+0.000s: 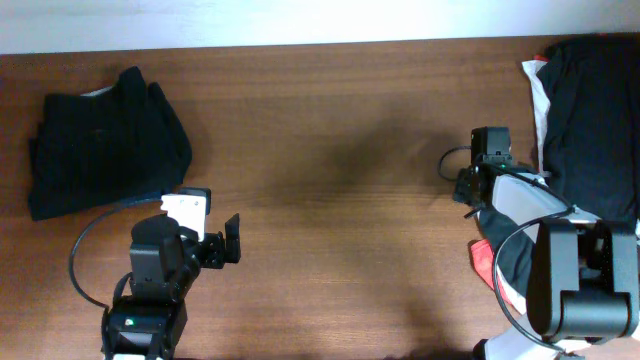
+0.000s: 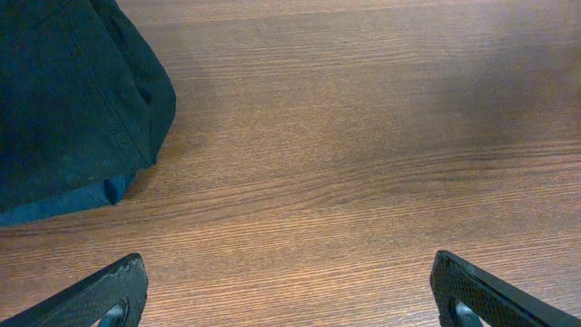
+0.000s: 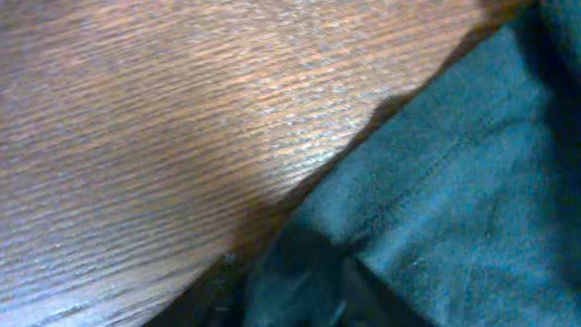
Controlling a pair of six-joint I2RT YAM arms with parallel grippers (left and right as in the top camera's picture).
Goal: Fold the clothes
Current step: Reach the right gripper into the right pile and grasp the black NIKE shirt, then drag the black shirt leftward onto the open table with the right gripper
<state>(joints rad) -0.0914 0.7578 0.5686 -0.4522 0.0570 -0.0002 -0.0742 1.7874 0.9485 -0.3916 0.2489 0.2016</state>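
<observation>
A folded black shirt lies at the far left of the table; its rounded edge shows in the left wrist view. My left gripper hovers open over bare wood to the right of it, holding nothing. A heap of clothes, black with pale trim, sits at the right edge. My right gripper is at the heap's left border. In the right wrist view dark fabric fills the right side and bunches over the blurred jaws, so I cannot make out how they stand.
Red cloth and white cloth show under the right arm near the front right corner. The wooden table spans the space between the arms. Its far edge runs along the top of the overhead view.
</observation>
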